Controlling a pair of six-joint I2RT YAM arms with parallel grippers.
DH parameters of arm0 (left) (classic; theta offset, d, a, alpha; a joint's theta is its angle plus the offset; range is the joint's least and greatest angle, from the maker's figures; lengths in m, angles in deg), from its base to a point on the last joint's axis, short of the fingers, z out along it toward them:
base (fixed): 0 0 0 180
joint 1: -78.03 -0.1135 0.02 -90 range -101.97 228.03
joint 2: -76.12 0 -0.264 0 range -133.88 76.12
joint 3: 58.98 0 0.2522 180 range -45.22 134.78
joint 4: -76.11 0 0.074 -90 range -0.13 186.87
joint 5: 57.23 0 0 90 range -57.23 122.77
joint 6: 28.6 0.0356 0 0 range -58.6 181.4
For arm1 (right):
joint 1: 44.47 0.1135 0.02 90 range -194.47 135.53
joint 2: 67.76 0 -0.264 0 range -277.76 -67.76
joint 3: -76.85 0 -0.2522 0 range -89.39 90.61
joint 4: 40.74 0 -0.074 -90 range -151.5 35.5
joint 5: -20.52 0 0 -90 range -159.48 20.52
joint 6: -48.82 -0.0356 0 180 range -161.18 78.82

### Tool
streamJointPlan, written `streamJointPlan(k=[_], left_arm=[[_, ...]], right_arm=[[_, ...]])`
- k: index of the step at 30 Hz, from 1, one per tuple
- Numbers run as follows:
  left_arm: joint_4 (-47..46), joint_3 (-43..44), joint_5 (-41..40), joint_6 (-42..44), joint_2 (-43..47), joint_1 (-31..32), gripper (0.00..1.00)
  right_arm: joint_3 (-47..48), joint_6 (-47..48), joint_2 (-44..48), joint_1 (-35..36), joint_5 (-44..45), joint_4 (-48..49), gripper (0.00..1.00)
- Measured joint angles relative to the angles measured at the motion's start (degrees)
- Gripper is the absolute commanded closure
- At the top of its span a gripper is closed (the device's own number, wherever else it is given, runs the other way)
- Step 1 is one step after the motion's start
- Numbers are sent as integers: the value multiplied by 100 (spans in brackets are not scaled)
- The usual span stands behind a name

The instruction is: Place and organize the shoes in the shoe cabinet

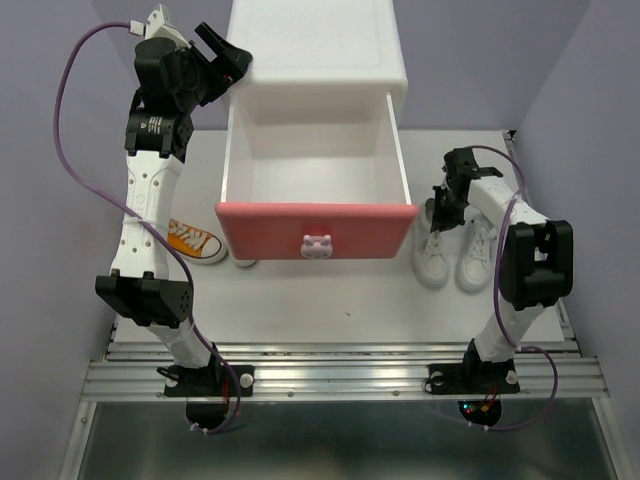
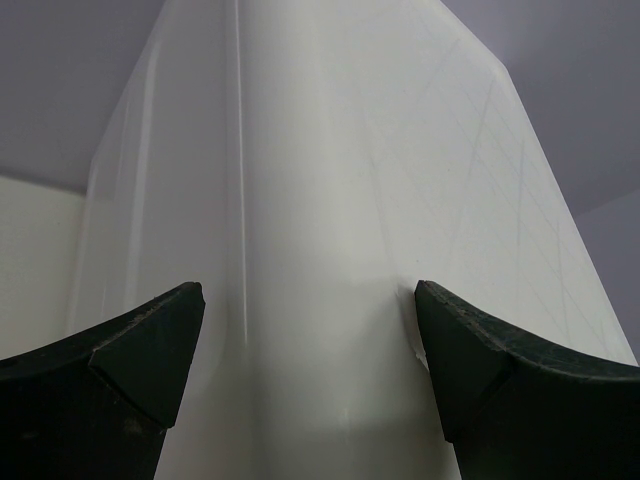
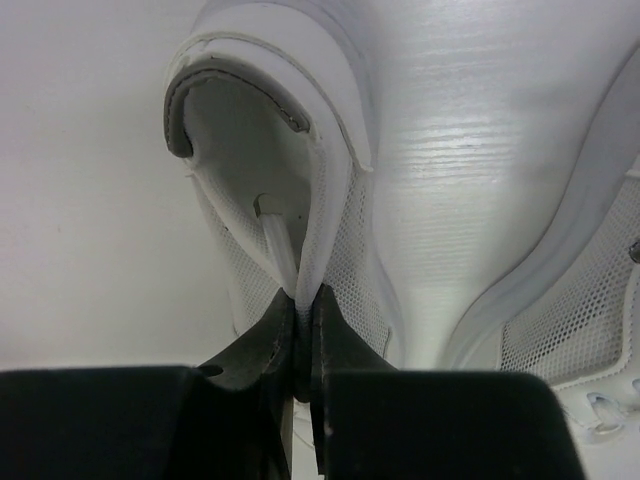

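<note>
On the surface (image 1: 330,310), the right end effector (image 3: 303,305) is clamping its fingers together on the thin collar edge of a white sneaker (image 1: 432,258), which is sitting just right of the pulled-out salmon drawer (image 1: 260,228). The second white sneaker (image 1: 476,262) is lying just beside it. An orange sneaker (image 1: 192,241) is lying left of the drawer front. Farther back, the left end effector (image 1: 225,58) is hovering with fingers wide apart at the shoe cabinet (image 1: 315,45)'s left corner.
</note>
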Motion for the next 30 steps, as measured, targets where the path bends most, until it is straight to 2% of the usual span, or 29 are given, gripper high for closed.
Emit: streamJointPlan(k=[8,13,17,25,30], left_arm=[[4,-2,-15,-37,0,0,4],[-4,-24,-22,-74,4,0,4],[0,-28,-31,-111,7,2,4],[2,-28,-37,-136,7,11,4],[72,55,-39,-136,-33,11,4]], right_arm=[[31,-645,909,0,433,103,99],[664,-1012,1497,0,811,109,99],[1613,-1161,1556,0,1062,151,99],[4795,-1274,1008,0,1329,365,99],[5499,-1552,975,0,1296,1078,99]])
